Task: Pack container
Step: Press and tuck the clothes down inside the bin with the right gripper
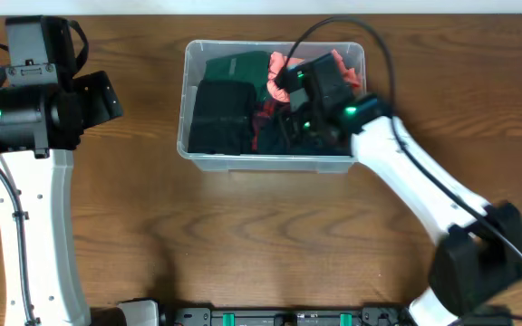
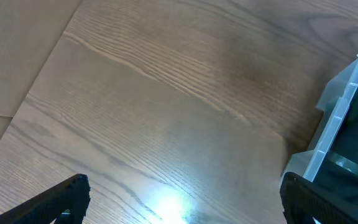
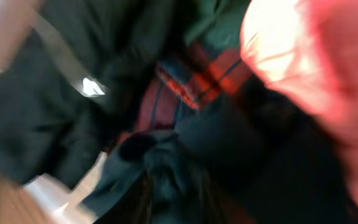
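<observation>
**Right arm down among the clothes**

The container [image 1: 270,164] sits at the far middle of the table [image 1: 243,240], full of clothes [image 1: 220,113]. The right gripper [image 1: 286,91] is in among them; blur hides its jaws and any hold. The left gripper [image 2: 188,202] gapes wide, empty, beside the container.

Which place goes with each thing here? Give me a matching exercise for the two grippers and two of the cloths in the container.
1 left gripper
2 right gripper
3 pink cloth
4 black cloth

A left half of the container
B over bare table
C reaching into the container
D container's upper right part, overhead view

Pairs: 1-B, 2-C, 3-D, 4-A
</observation>
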Robot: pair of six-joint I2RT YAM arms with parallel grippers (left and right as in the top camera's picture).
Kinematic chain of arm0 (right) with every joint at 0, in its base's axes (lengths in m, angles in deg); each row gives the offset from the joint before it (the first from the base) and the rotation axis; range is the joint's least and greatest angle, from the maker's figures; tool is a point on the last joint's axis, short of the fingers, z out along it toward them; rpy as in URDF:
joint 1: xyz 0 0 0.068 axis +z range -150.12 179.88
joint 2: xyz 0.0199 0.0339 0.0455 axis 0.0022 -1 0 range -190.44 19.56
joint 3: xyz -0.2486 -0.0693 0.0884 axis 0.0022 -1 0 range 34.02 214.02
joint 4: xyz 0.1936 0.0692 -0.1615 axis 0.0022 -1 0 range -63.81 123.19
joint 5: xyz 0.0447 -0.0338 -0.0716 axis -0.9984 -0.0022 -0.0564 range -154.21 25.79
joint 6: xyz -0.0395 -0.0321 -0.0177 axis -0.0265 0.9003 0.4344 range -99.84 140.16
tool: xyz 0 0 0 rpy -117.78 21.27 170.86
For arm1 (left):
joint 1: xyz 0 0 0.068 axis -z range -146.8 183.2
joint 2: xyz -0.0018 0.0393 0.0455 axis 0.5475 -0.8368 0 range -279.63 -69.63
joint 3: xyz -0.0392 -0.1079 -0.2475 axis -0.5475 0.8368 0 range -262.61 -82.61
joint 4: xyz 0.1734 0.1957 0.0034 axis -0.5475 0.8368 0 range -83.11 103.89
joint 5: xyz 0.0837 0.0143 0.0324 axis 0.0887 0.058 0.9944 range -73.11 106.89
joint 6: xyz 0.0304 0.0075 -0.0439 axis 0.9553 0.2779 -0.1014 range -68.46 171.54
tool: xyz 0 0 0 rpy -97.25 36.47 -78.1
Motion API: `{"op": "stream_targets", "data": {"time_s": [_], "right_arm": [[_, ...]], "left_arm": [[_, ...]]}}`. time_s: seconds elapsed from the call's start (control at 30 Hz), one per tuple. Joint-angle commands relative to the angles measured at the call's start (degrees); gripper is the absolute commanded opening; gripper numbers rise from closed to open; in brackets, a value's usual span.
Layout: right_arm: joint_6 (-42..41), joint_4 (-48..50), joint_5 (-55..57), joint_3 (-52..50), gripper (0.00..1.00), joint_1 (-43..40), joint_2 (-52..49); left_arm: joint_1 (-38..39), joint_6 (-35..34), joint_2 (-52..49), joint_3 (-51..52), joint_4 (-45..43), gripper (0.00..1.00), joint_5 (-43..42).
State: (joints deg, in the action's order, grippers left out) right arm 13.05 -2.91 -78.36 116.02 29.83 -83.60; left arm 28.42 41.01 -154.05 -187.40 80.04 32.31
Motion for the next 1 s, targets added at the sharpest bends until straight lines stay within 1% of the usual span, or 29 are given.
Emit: {"op": "stream_targets", "data": {"time_s": [0.0,0.1,0.3,0.43,0.5,0.6,0.77,0.97], "right_arm": [[0.0,0.0,-0.5,0.1,0.19,0.7,-5.1],[0.0,-0.8,-0.5,0.1,0.14,0.8,-7.8],[-0.1,-1.0,-0.9,1.1,0.11,0.8,-6.2],[-0.1,-0.9,-1.2,3.5,0.15,1.2,-2.0],[0.1,-0.5,-1.2,5.1,0.21,1.6,0.1],[0.6,1.1,-1.4,6.8,0.28,2.7,1.7],[1.2,6.9,-1.0,7.4,0.30,5.0,0.7],[1.3,12.7,1.3,7.4,0.30,6.1,-4.8]], "left_arm": [[-0.2,-0.1,0.1,-0.3,0.1,0.98,0.7],[-0.2,-0.1,0.1,-0.3,0.1,0.98,0.7],[-0.2,-0.1,0.1,-0.3,0.1,0.98,0.7],[-0.2,-0.1,0.1,-0.3,0.1,0.98,0.7],[-0.2,-0.1,0.1,-0.3,0.1,0.98,0.7],[-0.2,-0.1,0.1,-0.3,0.1,0.98,0.7],[-0.2,-0.1,0.1,-0.3,0.1,0.98,0.7],[-0.2,-0.1,0.1,-0.3,0.1,0.98,0.7]]}}
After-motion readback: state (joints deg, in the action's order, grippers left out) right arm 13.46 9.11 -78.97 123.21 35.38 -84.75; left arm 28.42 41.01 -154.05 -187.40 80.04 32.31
